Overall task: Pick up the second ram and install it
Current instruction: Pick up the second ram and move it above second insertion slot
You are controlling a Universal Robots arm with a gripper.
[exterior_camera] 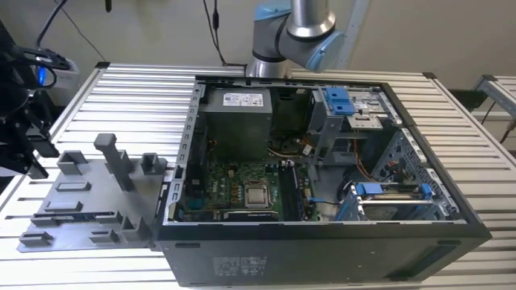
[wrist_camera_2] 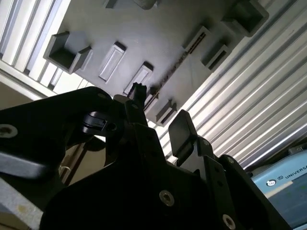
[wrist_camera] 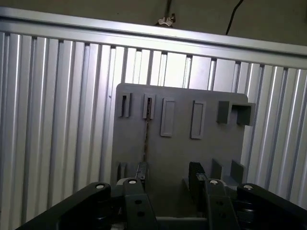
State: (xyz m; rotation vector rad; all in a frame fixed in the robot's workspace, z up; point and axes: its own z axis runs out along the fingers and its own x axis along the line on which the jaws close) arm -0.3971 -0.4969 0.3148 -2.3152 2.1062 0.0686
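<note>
Black fingers of the hand are spread apart, with nothing gripped, above the grey holder tray on the worktop; the second ram is stood on edge in a tray slot.

Exterior view: high up, angled down on slatted table, mid-range; PC case centre, holder tray at 8 o'clock. First wrist view: faces down on tray, fairly near. Second wrist view: close, oblique, past gripper. All 3 share tray.
</note>
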